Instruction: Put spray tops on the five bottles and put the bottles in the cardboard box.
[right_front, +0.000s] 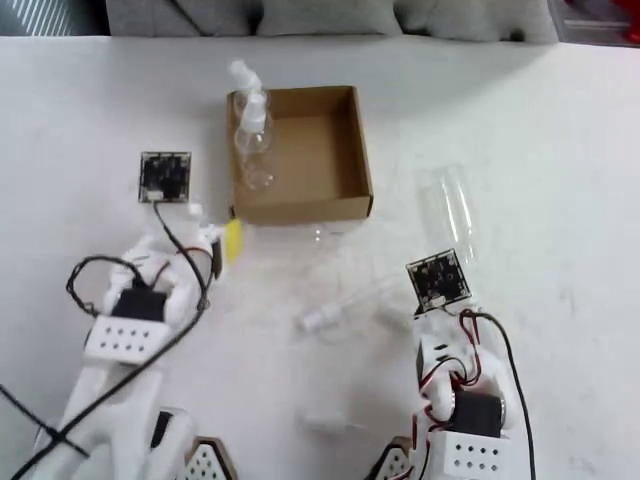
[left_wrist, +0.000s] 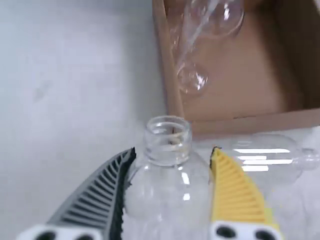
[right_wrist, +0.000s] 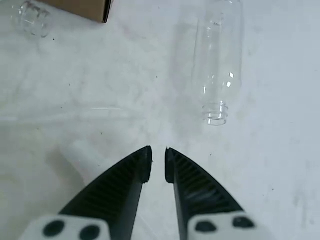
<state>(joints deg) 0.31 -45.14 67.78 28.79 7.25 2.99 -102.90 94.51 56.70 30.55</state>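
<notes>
A: What has the left gripper got?
B: A clear plastic bottle, smooth, round-shouldered, threaded neck uncapped; ribbed grey and yellow fingers pinch its shoulders, just beside the brown cardboard box.
A: And the right gripper?
B: Black ribbed fingers almost pressed together, nothing between. Another capless bottle lies on its side on the white table near it

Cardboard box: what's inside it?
Clear bottles lie along one wall of the box, one with a white spray top poking over the rim. They overlap, so I can't count them. The near wall hides a strip of floor.
</notes>
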